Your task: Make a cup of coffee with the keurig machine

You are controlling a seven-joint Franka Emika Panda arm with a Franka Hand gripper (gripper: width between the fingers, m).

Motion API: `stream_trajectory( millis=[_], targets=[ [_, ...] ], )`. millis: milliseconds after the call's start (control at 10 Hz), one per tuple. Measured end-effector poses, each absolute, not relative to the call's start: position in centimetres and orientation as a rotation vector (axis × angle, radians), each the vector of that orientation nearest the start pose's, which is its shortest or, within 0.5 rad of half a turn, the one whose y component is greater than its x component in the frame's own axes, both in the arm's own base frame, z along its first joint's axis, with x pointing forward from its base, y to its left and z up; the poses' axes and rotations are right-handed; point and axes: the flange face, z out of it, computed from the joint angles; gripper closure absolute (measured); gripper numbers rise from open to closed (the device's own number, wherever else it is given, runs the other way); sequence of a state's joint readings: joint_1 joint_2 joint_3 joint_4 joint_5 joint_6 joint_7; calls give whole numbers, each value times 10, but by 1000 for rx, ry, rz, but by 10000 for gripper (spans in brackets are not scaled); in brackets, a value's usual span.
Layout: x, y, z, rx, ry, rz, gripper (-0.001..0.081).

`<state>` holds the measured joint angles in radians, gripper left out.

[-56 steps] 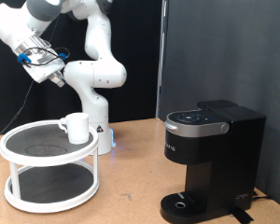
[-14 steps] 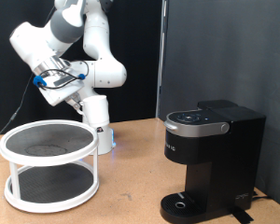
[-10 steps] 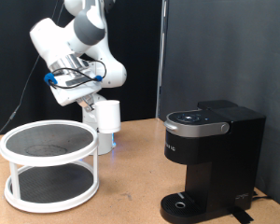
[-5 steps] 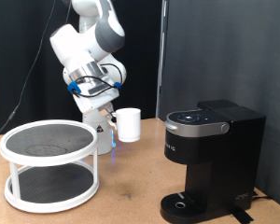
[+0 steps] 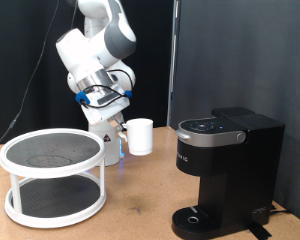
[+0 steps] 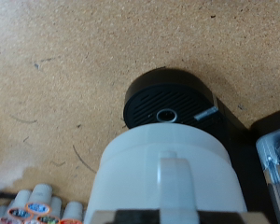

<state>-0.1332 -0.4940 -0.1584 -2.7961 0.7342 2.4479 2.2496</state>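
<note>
Your gripper [image 5: 123, 122] grips the cup [image 5: 139, 136] in the air, between the white two-tier rack [image 5: 52, 178] and the keurig machine [image 5: 228, 172] on the exterior view's right. Both stand on a brown particleboard table [image 5: 140, 200], with a black curtain [image 5: 240, 55] behind. You'll find the fingers at the bottom edge of the wrist view.

Wrist view: cup [image 6: 168, 177] cut off by frame edge, blurred; gripper fingertips seen at the bottom edge. Keurig machine [image 5: 230, 170] lettering illegible in exterior view.

A black curtain [image 5: 230, 50] hangs behind a brown particle-board tabletop [image 5: 135, 205] under even indoor light.
</note>
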Motion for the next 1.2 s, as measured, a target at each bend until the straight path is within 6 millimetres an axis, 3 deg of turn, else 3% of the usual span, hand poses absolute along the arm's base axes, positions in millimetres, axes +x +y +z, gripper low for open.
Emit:
stream_trajectory(
  millis=[1200],
  targets=[
    [417,-85,260,-41,2840,539,804]
  ],
)
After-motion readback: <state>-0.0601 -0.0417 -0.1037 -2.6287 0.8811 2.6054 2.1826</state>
